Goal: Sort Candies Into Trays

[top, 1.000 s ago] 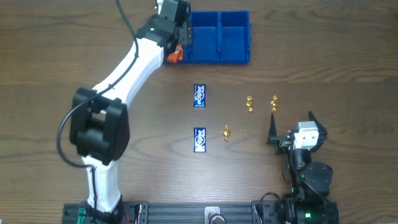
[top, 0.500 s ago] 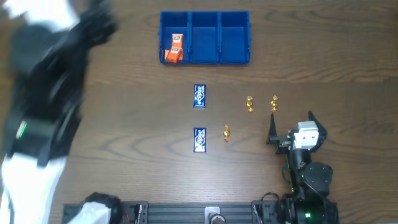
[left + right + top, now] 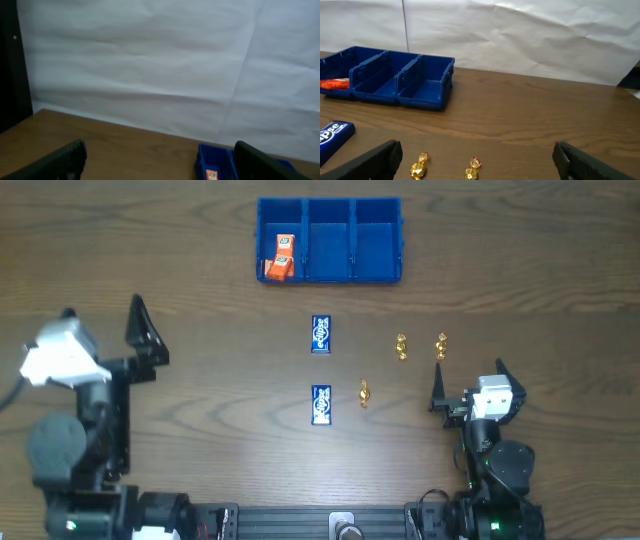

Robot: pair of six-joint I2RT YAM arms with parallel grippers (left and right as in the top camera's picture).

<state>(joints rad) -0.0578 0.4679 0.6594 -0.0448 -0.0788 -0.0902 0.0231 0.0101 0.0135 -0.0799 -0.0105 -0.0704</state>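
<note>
Top view finds the right arm parked low on the wood-grain table (image 3: 200,280) and the left arm still raised, the left gripper (image 3: 102,306) and right gripper (image 3: 468,368) each spread wide and holding nothing. We see the rigid blue plastic tray (image 3: 330,278) at the far side, with orange candies (image 3: 280,260) in its left compartment. Two flat blue bars (image 3: 320,334) lie mid-table, light and slick, best pinched across their narrow sides. Three gold candies (image 3: 401,346), probably foil-twisted, look crinkly; we would grip each round middle.
</note>
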